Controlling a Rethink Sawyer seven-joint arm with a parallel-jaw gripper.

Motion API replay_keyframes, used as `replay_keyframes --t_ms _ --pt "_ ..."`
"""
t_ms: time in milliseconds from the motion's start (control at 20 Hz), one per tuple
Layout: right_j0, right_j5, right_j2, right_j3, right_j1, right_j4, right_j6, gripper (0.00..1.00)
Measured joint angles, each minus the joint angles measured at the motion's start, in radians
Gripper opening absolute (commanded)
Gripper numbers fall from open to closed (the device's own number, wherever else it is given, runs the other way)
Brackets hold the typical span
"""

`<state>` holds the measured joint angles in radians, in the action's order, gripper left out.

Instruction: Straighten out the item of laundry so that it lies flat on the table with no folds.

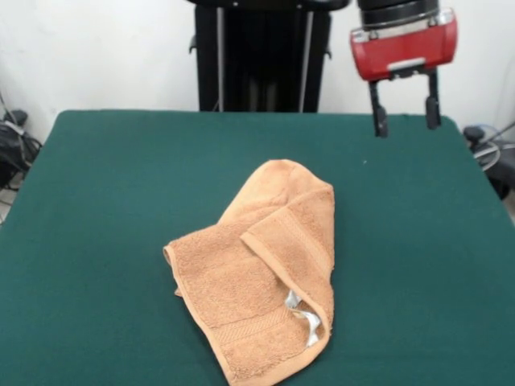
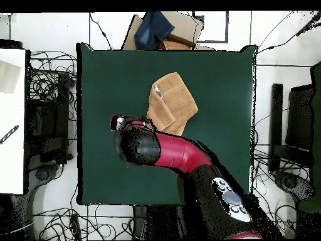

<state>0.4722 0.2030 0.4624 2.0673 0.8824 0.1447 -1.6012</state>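
end effector [image 1: 405,112]: fingers spread apart, empty, raised off to one side of the towel | towel [image 1: 265,273]: folded over itself mid-tabletop [image 1: 105,201], label [image 1: 306,318] showing by the near edge | risk: pinching two stacked layers drags the whole bundle instead of unfolding it; a pull toward the near edge may slide it off

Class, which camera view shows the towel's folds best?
The front view: the towel fills the picture's middle, with one flap doubled over and its label showing. The overhead view shows the flap and label too, but smaller, beside the arm.
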Motion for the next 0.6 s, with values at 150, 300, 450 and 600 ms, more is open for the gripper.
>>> replay_keyframes --t_ms 150,300,450,600 --pt "0.030 0.000 0.009 0.000 -0.011 0.000 0.000 1.00" --pt "0.063 0.000 0.026 0.000 -0.034 0.000 0.000 1.00" --pt "0.089 0.000 0.036 0.000 -0.062 -0.012 0.000 1.00" --pt "0.114 0.000 0.046 0.000 -0.085 -0.028 0.000 1.00"
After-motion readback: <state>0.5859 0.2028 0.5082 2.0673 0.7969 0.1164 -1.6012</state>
